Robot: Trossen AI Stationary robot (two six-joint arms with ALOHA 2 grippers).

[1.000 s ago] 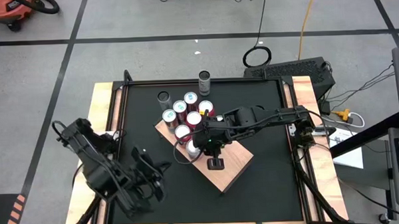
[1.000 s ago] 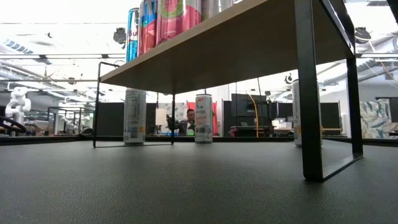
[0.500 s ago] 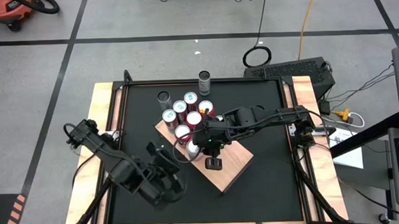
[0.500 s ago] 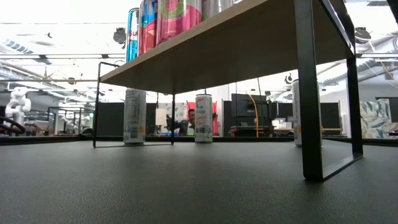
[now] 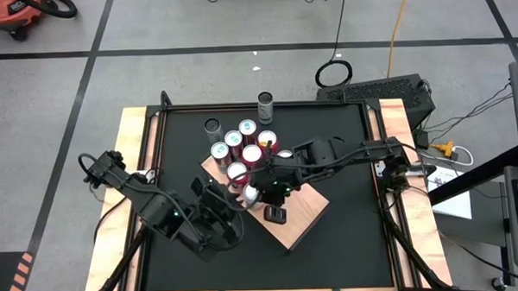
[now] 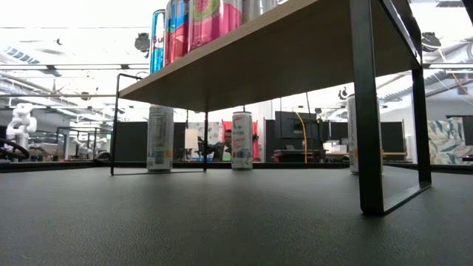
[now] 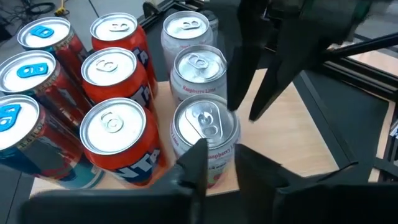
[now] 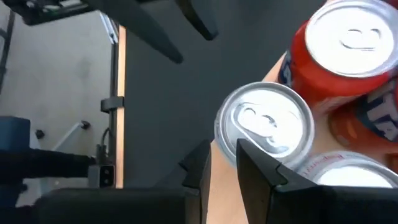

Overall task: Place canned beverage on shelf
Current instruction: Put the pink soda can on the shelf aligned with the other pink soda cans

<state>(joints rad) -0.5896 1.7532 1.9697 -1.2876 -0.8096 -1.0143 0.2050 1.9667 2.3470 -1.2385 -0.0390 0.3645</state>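
Quick rundown of what can be seen: the shelf point(image 5: 302, 215) is set at an angle in the middle of the black table point(image 5: 353, 241), raised on thin black legs point(image 6: 367, 111); a cluster of cans is parked on its far-left end, red ones point(image 7: 115, 140) and blue-topped ones point(image 7: 28, 71) included; the rest of the board is left bare.

The silver can point(image 7: 205, 127), the one with the pink and white label, is stood upright on the shelf at the near edge of that cluster, right beside a red can.

The left gripper point(image 7: 221, 150) is held low, just in front of that silver can; its fingers are parted only a little and nothing is gripped between them.

The right gripper point(image 8: 222, 149) is hung over the shelf on the other side of the same can; its jaws are parted, with a clear gap and nothing held.

Two more cans point(image 6: 160, 138) are left standing on the table behind the shelf.
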